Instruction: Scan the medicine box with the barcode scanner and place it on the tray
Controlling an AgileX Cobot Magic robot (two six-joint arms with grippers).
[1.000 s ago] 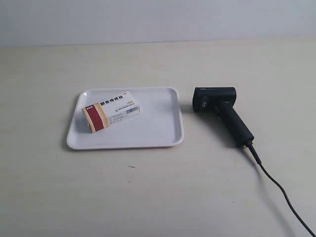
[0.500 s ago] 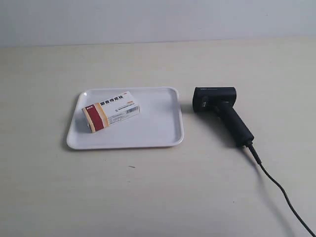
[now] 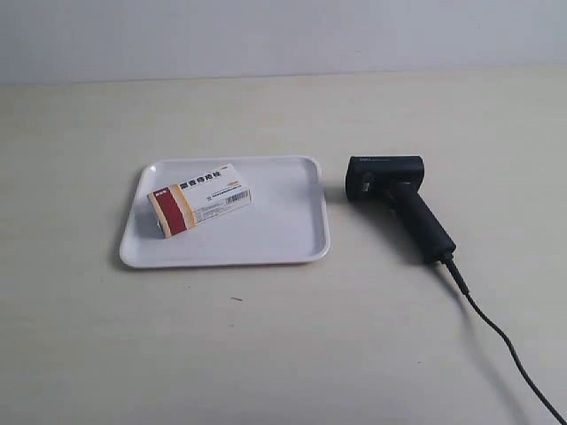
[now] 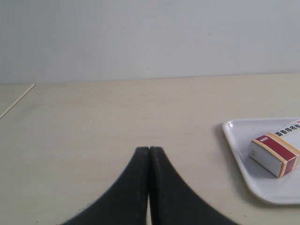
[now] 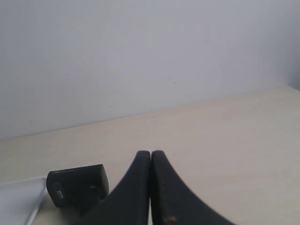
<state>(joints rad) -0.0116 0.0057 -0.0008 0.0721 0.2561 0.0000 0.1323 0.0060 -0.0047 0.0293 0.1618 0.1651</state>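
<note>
A: Exterior?
B: Box (image 3: 198,200) lies in the tray (image 3: 292,232), long axis angled; scanner (image 3: 399,203) just beside, on the desk (image 3: 266,345).
A: Left wrist?
B: Fingers (image 4: 149,154) pressed together, empty; box ahead, off to one side.
A: Right wrist?
B: Fingers (image 5: 150,157) together, empty, scanner nearer them.

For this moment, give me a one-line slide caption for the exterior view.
Medicine box lying in the white tray, black scanner beside it on the table.
</note>
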